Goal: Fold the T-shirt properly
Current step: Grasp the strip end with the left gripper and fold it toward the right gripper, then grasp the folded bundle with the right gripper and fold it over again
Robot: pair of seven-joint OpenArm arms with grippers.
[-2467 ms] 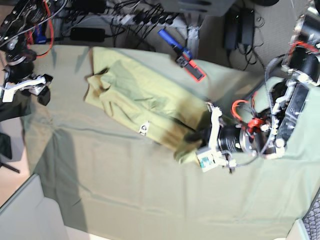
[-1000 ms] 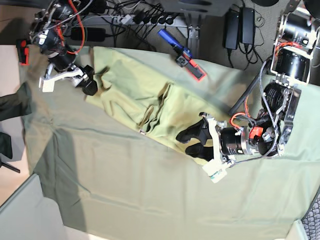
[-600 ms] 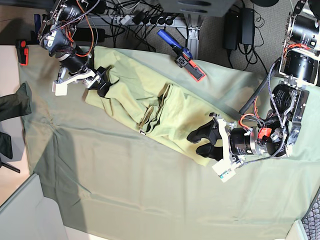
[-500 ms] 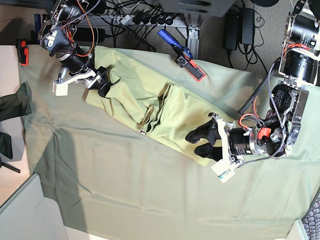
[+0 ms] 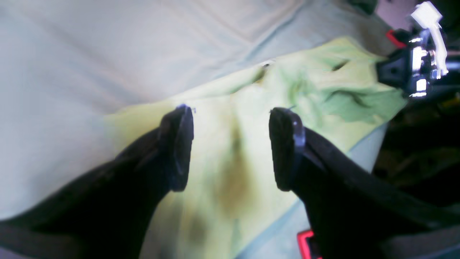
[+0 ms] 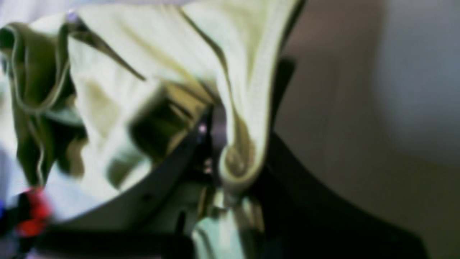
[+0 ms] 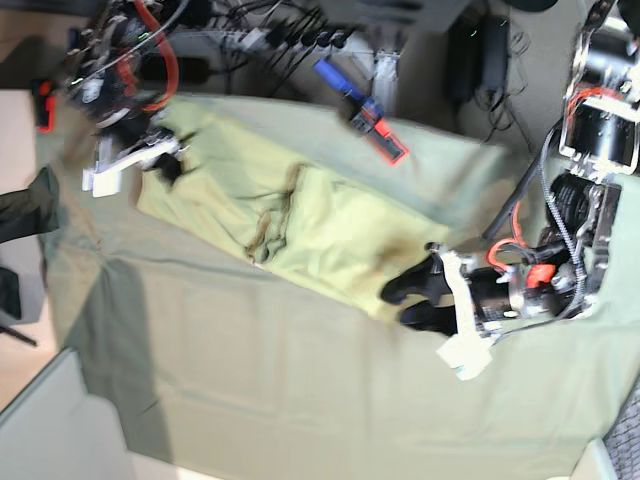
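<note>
My left wrist view is bright, its cloth blurred and washed pale. In my right wrist view, deep shadow surrounds the fingers [image 6: 287,180] and the right side smears dark. The base view shows soft blur, evenly lit.

In the right wrist view, the fingertips of the right gripper [image 6: 233,169] are hidden behind the bunched T-shirt [image 6: 251,54] between them. Beyond this claw, the background is blurred. In the left wrist view, the cloth under the left gripper [image 5: 231,149] is blurred, and the red-edged object [image 5: 305,244] beside that claw is cut by the bottom edge.
</note>
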